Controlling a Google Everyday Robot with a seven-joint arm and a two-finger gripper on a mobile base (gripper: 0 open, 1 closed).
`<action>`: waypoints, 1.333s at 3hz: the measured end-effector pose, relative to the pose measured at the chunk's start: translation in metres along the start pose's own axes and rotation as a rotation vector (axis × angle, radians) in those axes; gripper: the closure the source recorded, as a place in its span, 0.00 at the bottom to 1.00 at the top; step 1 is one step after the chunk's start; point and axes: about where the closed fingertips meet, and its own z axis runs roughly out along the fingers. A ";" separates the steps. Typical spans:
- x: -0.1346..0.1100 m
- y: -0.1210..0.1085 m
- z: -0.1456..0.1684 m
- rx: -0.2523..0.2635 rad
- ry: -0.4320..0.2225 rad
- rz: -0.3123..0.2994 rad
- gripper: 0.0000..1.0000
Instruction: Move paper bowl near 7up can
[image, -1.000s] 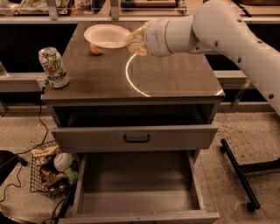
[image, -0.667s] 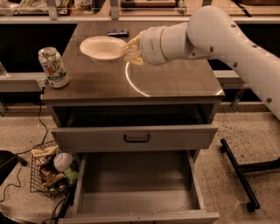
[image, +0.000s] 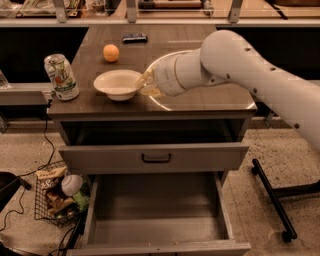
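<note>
The bowl (image: 118, 83) now sits nearer the table's (image: 225, 101) front edge and nearer the can (image: 61, 76); the gripper (image: 145, 83), at its rim, moves with it.

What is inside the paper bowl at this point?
The paper bowl shows a bare cream inside with nothing in it. The gripper grips its right rim and covers that edge, so the part beneath cannot be seen.
</note>
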 end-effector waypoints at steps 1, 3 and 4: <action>-0.003 0.016 0.012 -0.028 -0.002 0.016 1.00; -0.006 0.018 0.016 -0.031 -0.009 0.016 0.62; -0.008 0.017 0.018 -0.032 -0.012 0.015 0.39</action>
